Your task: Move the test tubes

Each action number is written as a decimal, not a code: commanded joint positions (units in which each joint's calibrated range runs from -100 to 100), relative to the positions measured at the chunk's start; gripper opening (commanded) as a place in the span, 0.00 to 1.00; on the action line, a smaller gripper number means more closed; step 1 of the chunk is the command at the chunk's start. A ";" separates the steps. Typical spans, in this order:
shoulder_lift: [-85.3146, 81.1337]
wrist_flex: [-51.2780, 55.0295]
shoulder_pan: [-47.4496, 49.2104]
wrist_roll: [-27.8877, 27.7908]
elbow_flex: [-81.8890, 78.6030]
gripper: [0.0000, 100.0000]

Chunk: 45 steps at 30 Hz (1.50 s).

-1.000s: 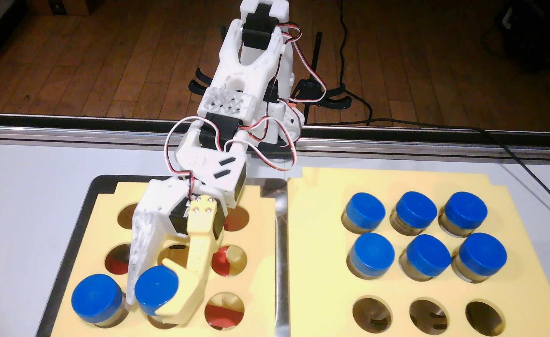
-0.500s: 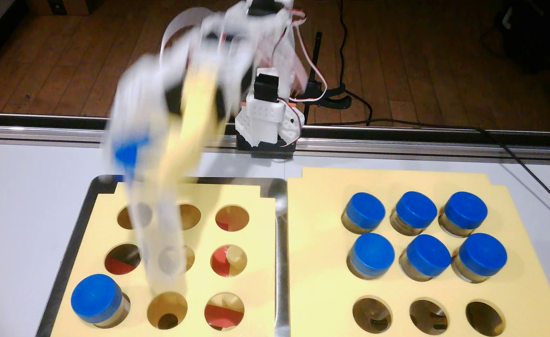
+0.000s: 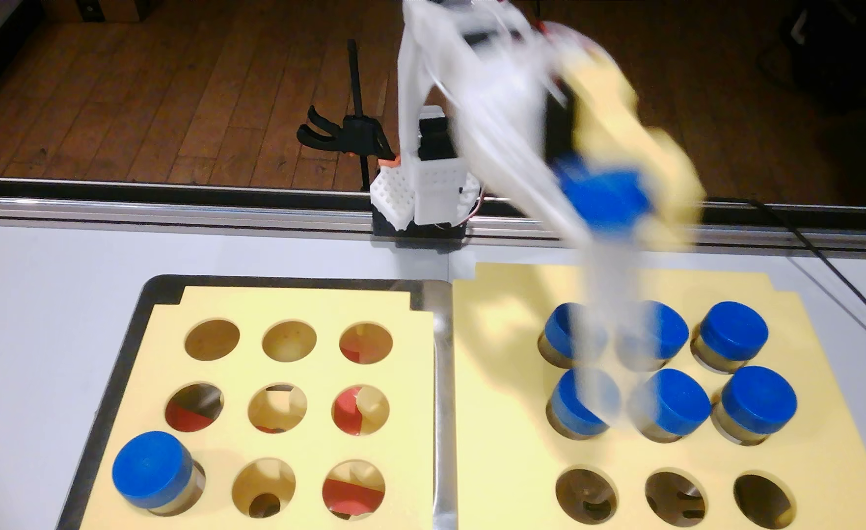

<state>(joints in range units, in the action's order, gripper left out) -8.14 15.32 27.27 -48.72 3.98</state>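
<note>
My gripper (image 3: pixel 619 204) is blurred by motion, high above the right yellow rack (image 3: pixel 497 407), shut on a blue-capped test tube (image 3: pixel 602 196) whose clear body hangs down over the rack's back rows. Several capped test tubes stand in the right rack's back and middle rows, such as the one at the far right (image 3: pixel 758 400). A single test tube (image 3: pixel 151 474) stands in the front-left hole of the left yellow rack (image 3: pixel 410 397). The white finger is left of the cap, the yellow finger right of it.
The left rack sits in a dark metal tray (image 3: pixel 114 367). Three front holes of the right rack, such as the middle one (image 3: pixel 674 497), stand open. The arm's base (image 3: pixel 423 204) is clamped at the table's back rail. A black cable (image 3: pixel 829 265) runs at the right.
The gripper lifted a test tube out of the left rack's front-middle hole, swung it up and then right, and now holds it above the right rack.
</note>
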 commanded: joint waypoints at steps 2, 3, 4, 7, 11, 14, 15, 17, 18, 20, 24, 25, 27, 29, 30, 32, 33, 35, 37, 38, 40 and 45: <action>7.14 -9.00 4.48 0.34 0.97 0.06; 8.01 -9.00 5.00 0.34 0.97 0.06; 9.48 -8.90 5.52 0.34 0.88 0.06; 11.04 -8.90 5.52 0.08 0.88 0.06; 13.39 -8.81 5.00 -0.13 0.97 0.06; 16.08 -8.61 5.29 -0.13 0.88 0.06; 16.95 -8.61 5.37 -0.02 0.88 0.06; 18.86 -8.61 5.52 0.14 0.97 0.06; 19.82 -8.61 5.52 0.14 0.97 0.06; 22.33 -8.52 5.52 0.19 0.97 0.06; 25.63 -8.52 5.59 0.19 2.06 0.07; 26.16 -8.03 5.89 0.19 2.78 0.08; 27.20 -6.39 6.18 0.24 4.23 0.14; 27.89 -5.24 6.11 0.24 6.69 0.28; 27.98 -5.24 5.81 0.24 7.41 0.32; 27.63 -5.33 5.15 0.29 8.50 0.34; 27.28 -5.33 3.74 0.29 8.86 0.34; 27.11 -5.33 3.00 0.29 9.05 0.34; 27.11 -5.33 2.78 0.29 9.05 0.34; 26.24 -5.53 1.81 0.34 9.77 0.34; 23.72 -5.53 0.26 0.34 10.77 0.34; 9.05 -5.04 -10.56 -0.18 6.87 0.34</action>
<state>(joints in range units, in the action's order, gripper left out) 14.07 10.02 24.20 -48.72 12.22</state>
